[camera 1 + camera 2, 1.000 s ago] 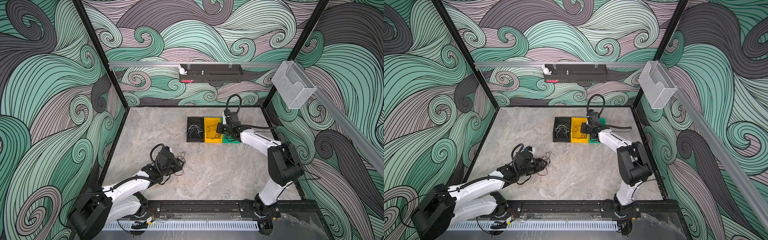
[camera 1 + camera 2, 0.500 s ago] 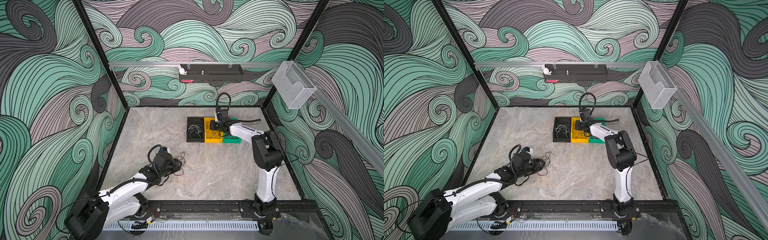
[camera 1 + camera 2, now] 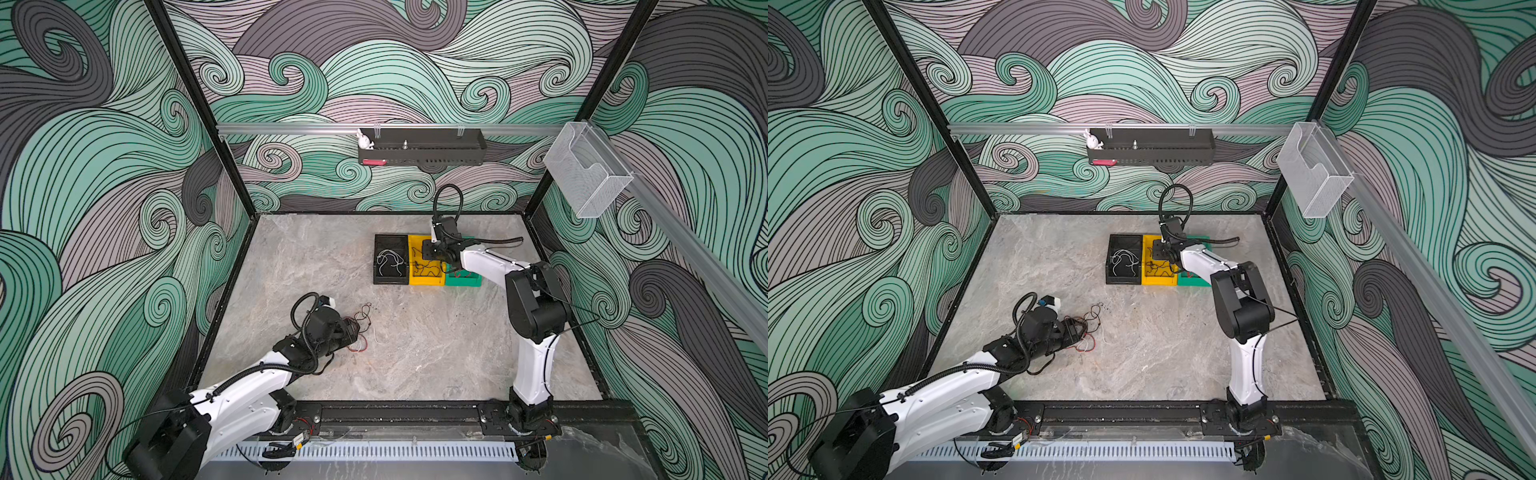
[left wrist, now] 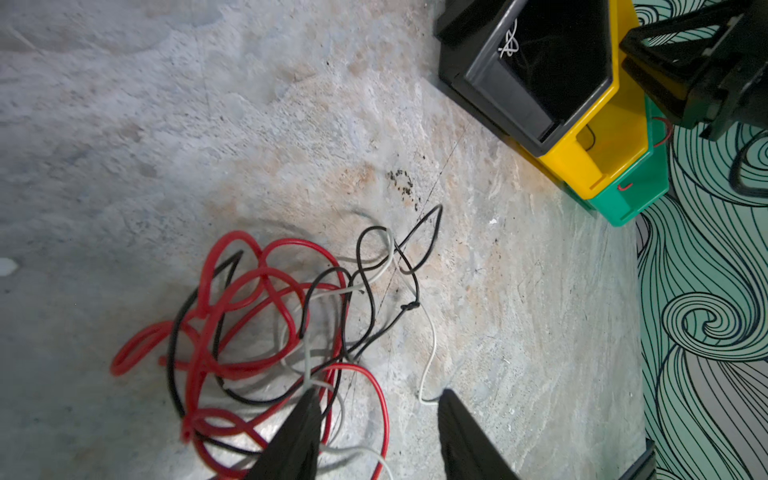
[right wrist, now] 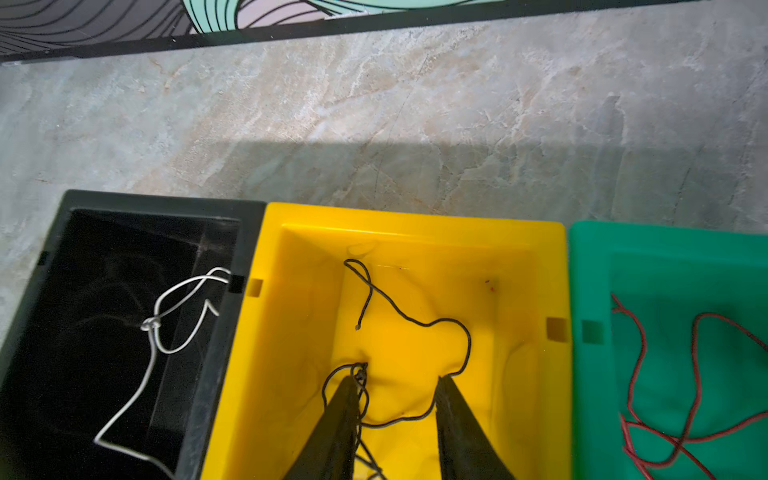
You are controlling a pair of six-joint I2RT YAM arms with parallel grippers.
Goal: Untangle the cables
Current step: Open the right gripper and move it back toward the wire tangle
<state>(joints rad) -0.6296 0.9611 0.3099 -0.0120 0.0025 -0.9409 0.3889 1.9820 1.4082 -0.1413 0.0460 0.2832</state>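
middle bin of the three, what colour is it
Yellow. The middle bin shows best in the right wrist view.

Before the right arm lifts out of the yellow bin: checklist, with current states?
1. Right gripper jaws apart: ok.
2. Black cable lying inside the yellow bin: ok.
3. Black cable clear of the right fingers: not ok, a knotted strand rests against one fingertip.
4. White cable in the black bin, red cable in the green bin: ok.
5. Left gripper open over the tangle: ok.
6. Strands of the tangle on the table separated: not ok, red, black and white cross.
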